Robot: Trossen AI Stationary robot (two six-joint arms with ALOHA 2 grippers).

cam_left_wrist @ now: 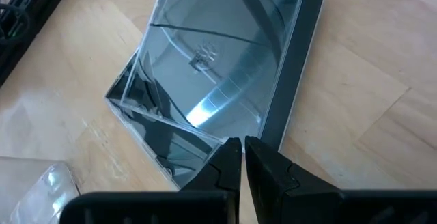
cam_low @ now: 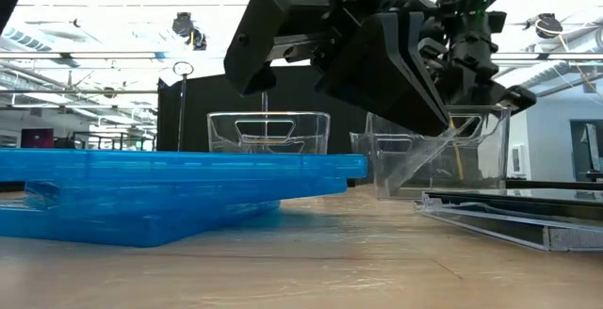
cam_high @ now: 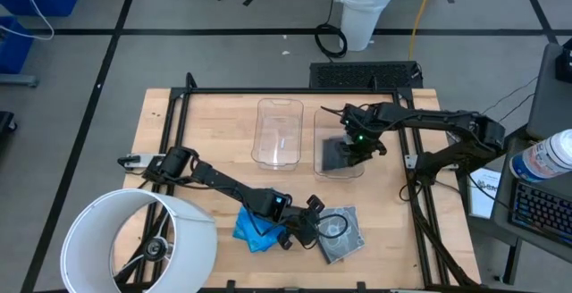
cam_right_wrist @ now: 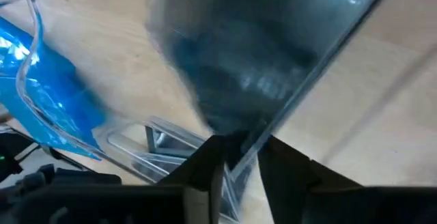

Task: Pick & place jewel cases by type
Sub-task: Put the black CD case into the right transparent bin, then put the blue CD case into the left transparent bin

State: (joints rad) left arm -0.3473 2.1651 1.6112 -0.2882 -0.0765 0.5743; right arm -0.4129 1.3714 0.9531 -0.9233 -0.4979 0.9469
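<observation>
The right gripper [cam_high: 356,143] sits inside the right-hand clear bin [cam_high: 319,163], its fingers parting around a dark jewel case [cam_high: 338,154] that leans tilted against the bin wall, apparently let go so dark cases collect here. The left gripper [cam_high: 308,224], fingers pressed together and empty, hovers at the edge of the dark cases [cam_high: 340,232] beside the blue cases [cam_high: 251,229]. The other bin [cam_high: 278,132] holds nothing

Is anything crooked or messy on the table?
Yes. The dark jewel cases at the table's near edge lie fanned and askew, not squared up. Another dark case leans tilted in the right bin, at the right gripper.
</observation>
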